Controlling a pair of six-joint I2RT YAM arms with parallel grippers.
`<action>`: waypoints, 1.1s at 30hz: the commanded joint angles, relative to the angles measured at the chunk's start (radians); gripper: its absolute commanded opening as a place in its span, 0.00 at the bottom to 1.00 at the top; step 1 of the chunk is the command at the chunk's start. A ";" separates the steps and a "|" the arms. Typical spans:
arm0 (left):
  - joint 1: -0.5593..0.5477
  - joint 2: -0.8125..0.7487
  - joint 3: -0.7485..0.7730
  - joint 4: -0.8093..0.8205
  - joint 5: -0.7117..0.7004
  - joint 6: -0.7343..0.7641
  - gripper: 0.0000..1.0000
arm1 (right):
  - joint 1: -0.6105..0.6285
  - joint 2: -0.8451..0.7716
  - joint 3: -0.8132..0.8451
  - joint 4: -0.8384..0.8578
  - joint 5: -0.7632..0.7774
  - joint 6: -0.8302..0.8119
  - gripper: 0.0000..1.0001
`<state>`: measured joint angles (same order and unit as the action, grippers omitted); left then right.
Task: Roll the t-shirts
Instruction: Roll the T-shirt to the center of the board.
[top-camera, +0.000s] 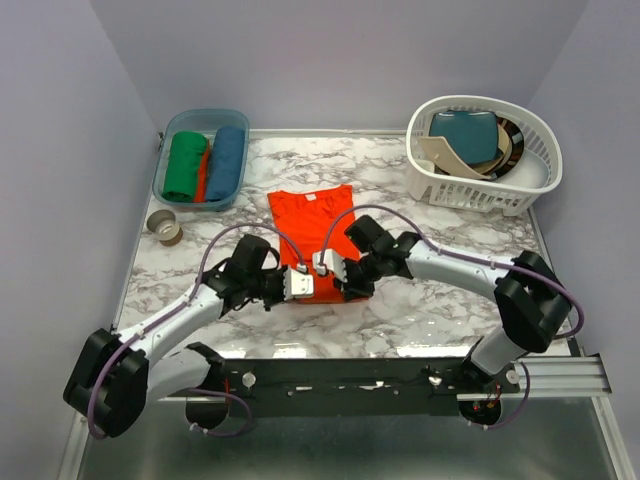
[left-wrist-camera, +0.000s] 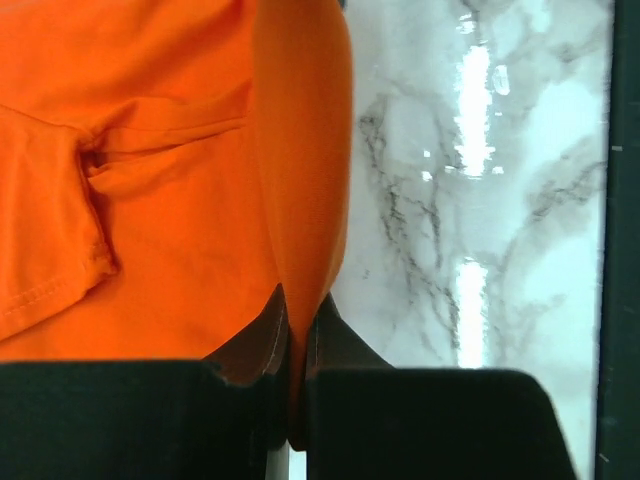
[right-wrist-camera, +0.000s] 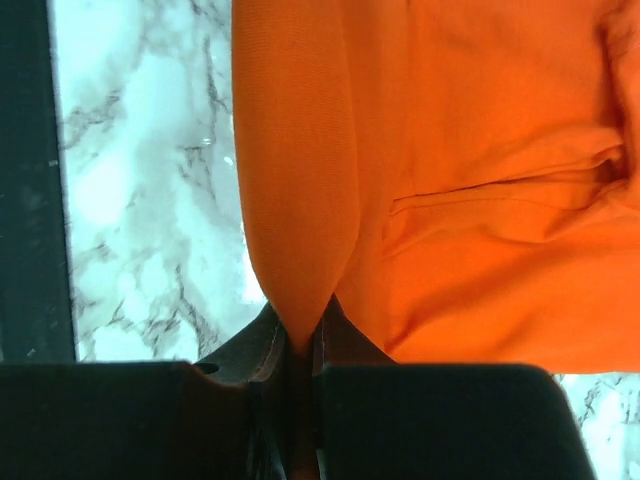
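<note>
Orange t-shirt (top-camera: 312, 215) gripped; left end effector (left-wrist-camera: 297, 320), right end effector (right-wrist-camera: 297, 335) side-by-side

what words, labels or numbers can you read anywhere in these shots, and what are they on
No text can be read in any view.
orange t-shirt: unprinted; a pale speck at its collar may be a tag, too small to read.
plastic bin, white basket, tape roll: no lettering visible.
</note>
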<state>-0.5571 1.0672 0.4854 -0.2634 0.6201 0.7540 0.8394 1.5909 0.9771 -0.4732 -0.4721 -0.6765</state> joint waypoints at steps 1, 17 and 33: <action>0.063 0.077 0.145 -0.339 0.181 0.056 0.00 | -0.086 0.067 0.150 -0.289 -0.201 -0.110 0.09; 0.238 0.669 0.587 -0.921 0.343 0.432 0.00 | -0.191 0.504 0.567 -0.850 -0.370 -0.389 0.09; 0.342 0.927 0.722 -0.846 0.253 0.302 0.02 | -0.227 0.814 0.925 -1.052 -0.313 -0.411 0.12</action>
<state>-0.2348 1.9480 1.1835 -1.1275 0.9840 1.1561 0.6258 2.3436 1.8339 -1.2873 -0.8692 -1.0710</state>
